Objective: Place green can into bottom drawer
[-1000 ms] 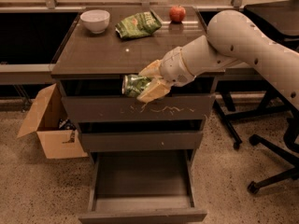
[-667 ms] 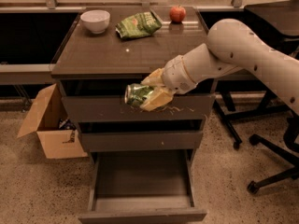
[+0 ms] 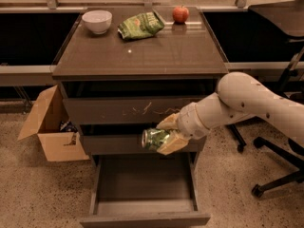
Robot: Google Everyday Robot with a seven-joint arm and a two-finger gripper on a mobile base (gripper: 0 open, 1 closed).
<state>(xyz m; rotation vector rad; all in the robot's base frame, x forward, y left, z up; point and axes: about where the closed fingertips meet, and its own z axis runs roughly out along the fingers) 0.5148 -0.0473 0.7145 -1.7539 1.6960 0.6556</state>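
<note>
My gripper (image 3: pixel 164 136) is shut on the green can (image 3: pixel 155 138), holding it on its side in front of the middle drawer front, above the open bottom drawer (image 3: pixel 145 184). The can shows a mottled green wrap and a shiny silver end facing left. The bottom drawer is pulled out, and its flat grey floor is bare. My white arm (image 3: pixel 247 106) reaches in from the right.
On the cabinet top (image 3: pixel 142 51) stand a white bowl (image 3: pixel 97 21), a green snack bag (image 3: pixel 141 24) and a red apple (image 3: pixel 180 14). An open cardboard box (image 3: pixel 50 125) sits on the floor at the left. Office chair legs (image 3: pixel 275 175) stand at the right.
My gripper with the green can has moved down, from the top drawer front to the level of the middle drawer front. The view has not shifted.
</note>
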